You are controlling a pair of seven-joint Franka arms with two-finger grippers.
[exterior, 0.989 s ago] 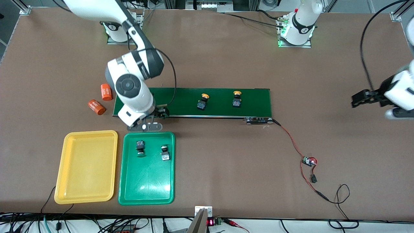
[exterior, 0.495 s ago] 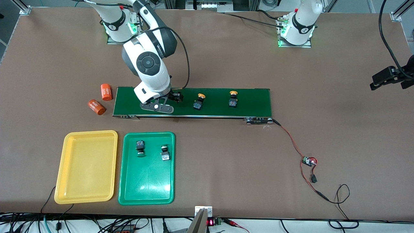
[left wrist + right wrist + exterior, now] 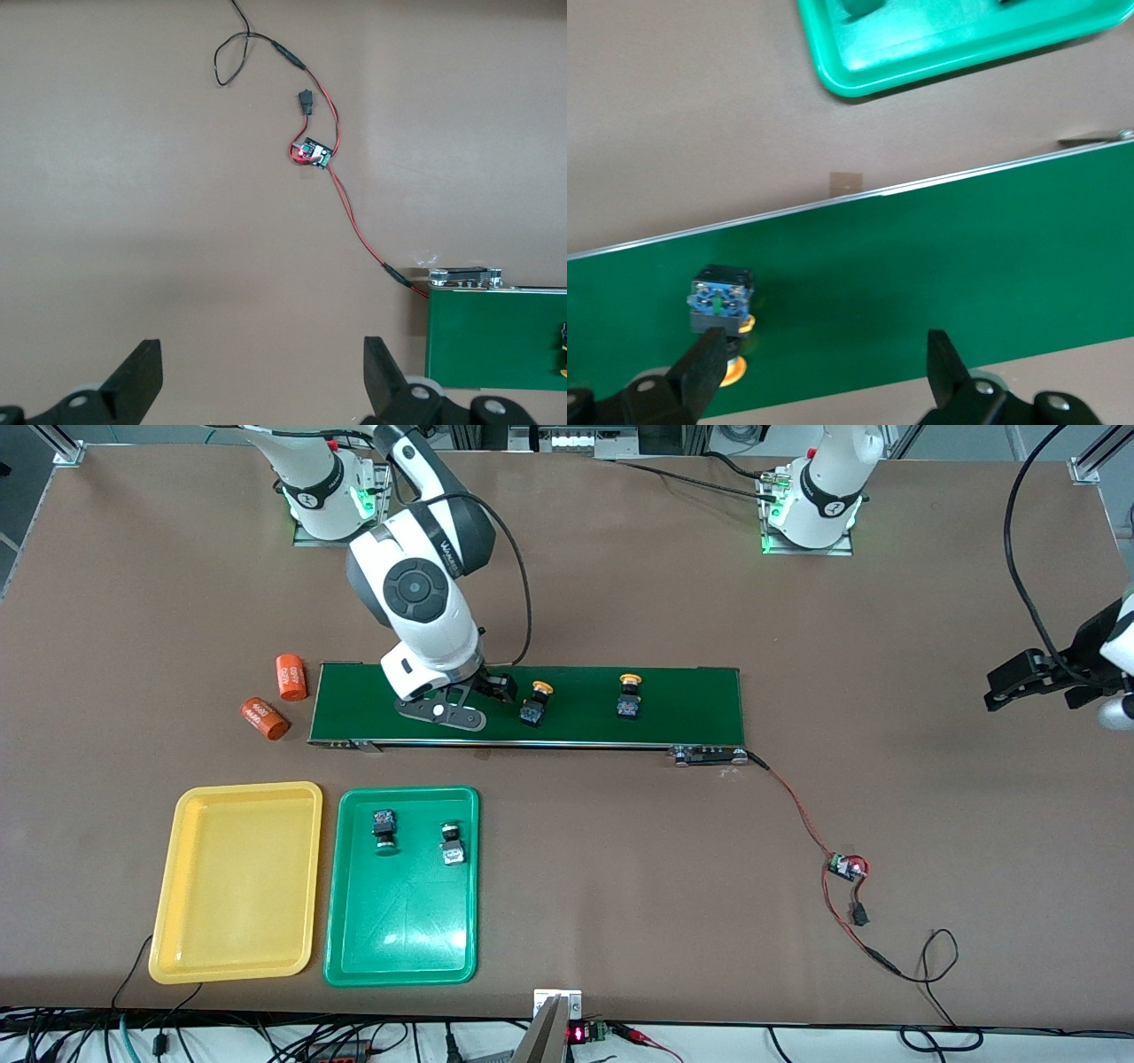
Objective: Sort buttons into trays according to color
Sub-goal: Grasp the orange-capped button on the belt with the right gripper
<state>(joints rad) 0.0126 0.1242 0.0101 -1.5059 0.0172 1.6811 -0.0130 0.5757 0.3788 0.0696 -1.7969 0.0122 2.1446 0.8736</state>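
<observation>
Green tray [image 3: 403, 948]: lower-left of front frame, already holding both green buttons [image 3: 384, 830].
Yellow buttons [image 3: 534, 702]: riding the belt [image 3: 691, 708], mid-frame.
Right gripper [image 3: 500, 691]: fingers spread, lining up on the nearer one.
Left gripper [image 3: 1019, 682]: released, waiting above desk [image 3: 620, 868].
Yellow tray [image 3: 235, 957]: unfilled.

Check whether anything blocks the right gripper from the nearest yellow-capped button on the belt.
Nothing visible does. The right gripper hangs open over the conveyor belt, right beside the yellow-capped button, with only bare belt between them. The left gripper waits open above bare table.
</observation>
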